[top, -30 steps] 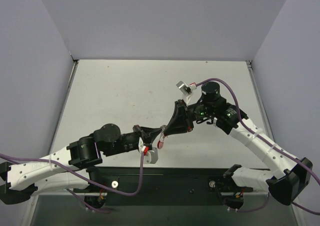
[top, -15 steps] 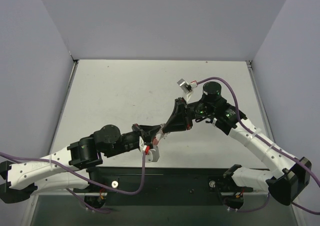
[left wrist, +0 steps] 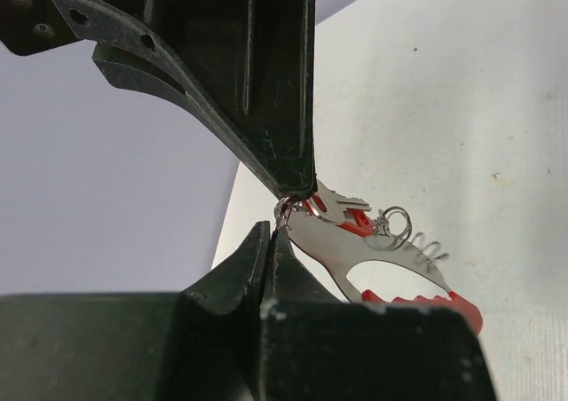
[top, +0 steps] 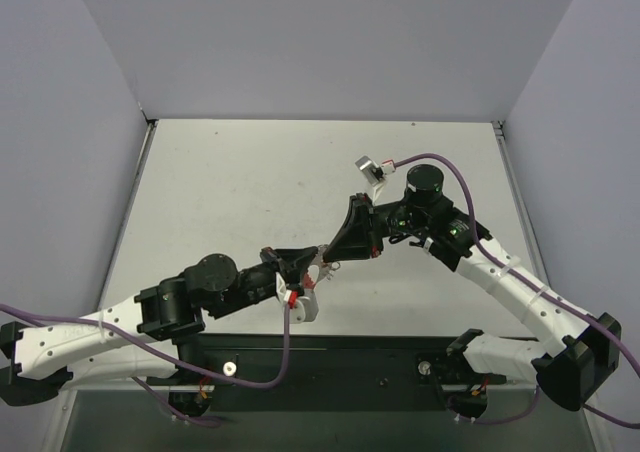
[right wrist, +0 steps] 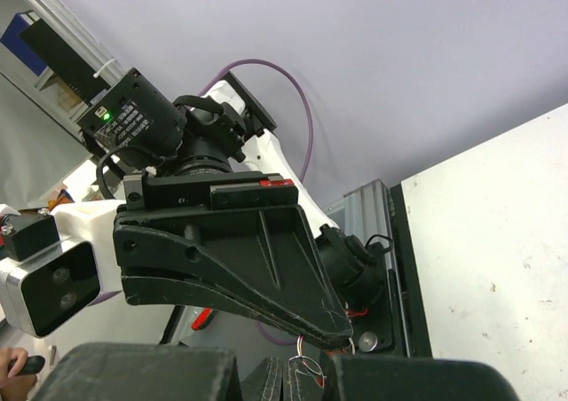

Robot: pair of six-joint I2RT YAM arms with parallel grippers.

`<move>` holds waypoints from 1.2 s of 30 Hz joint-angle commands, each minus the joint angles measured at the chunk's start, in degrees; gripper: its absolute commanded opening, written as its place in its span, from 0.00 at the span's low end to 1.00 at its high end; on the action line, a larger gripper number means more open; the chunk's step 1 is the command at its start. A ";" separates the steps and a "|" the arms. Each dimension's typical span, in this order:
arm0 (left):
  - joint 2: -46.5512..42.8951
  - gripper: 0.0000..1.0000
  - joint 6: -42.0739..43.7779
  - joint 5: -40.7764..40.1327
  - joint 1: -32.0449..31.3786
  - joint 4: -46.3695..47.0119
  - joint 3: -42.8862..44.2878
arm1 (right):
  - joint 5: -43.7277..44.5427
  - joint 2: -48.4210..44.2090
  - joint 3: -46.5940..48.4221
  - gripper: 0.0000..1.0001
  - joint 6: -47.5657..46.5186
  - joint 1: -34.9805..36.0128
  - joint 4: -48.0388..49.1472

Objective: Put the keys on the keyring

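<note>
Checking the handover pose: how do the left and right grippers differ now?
Left gripper reaches in from the near left; right gripper slants in from farther back on the right. In the left wrist view, the left gripper's fingers enter from below, the right gripper's from above. Both are shut, tips almost meeting at the keyring; what each pinches is unclear.
</note>
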 commanded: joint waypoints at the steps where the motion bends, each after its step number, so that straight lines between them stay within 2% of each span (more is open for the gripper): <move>1: -0.99 0.00 1.73 -10.91 0.75 5.21 -0.35 | -7.22 -2.17 -0.56 0.00 2.25 0.43 2.01; 24: -3.62 0.00 -0.20 -8.28 0.57 7.50 -0.17 | -3.98 -2.08 -2.15 0.00 1.20 -1.77 0.60; 27: -3.80 0.00 -0.73 -8.10 0.57 7.58 -0.17 | -0.91 -2.69 0.04 0.00 -3.53 -2.47 -5.26; 28: -3.80 0.00 -0.73 -8.10 0.57 7.50 -0.17 | 1.89 -2.87 0.92 0.02 -5.64 -2.47 -10.68; 30: -3.80 0.00 -0.99 -8.10 0.57 7.50 -0.08 | 4.81 -3.83 2.77 0.13 -10.57 -1.95 -14.06; 31: -3.71 0.00 -1.08 -8.02 0.57 7.67 -0.08 | 7.52 -4.27 2.95 0.24 -11.37 -1.86 -14.86; 33: -3.71 0.00 -1.52 -7.84 0.57 7.85 -0.08 | 9.56 -5.68 2.95 0.35 -12.51 -1.68 -14.96; 36: -3.62 0.00 -2.22 -7.32 0.57 8.20 0.09 | 14.74 -7.52 2.69 0.45 -14.53 -1.24 -15.04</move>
